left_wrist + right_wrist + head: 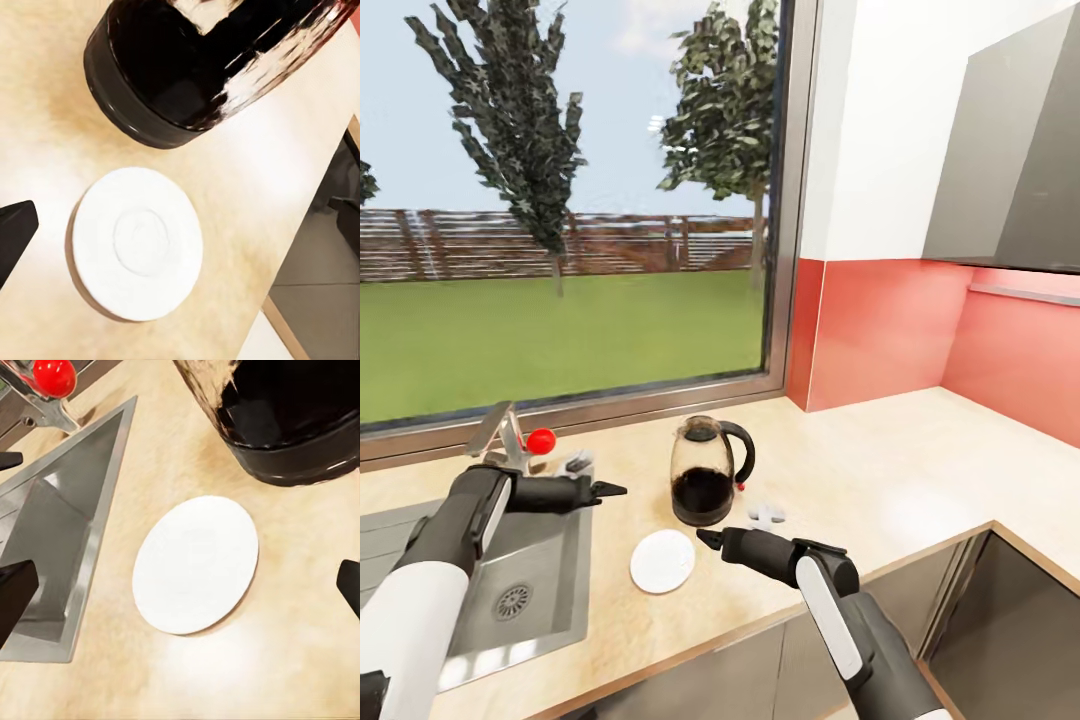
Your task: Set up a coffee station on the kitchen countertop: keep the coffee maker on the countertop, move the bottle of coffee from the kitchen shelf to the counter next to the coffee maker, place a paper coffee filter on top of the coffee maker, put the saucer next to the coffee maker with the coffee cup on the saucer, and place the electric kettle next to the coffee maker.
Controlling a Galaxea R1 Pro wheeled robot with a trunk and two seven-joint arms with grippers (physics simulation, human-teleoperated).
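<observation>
Hovering low over the countertop (880,470), right gripper (705,539) empty with fingers spread, saucer (662,560) lying flat just beside it, left gripper (615,490) empty, opening unclear, kettle (705,470) upright behind the saucer.

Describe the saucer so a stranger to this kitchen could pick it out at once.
Start at the long light tan wood-look countertop under the big window. Between the steel sink and the rounded clear glass kettle with a black base, toward the counter's front edge, lies a small round flat white saucer. It is the only flat white disc there, bare on top.
</observation>
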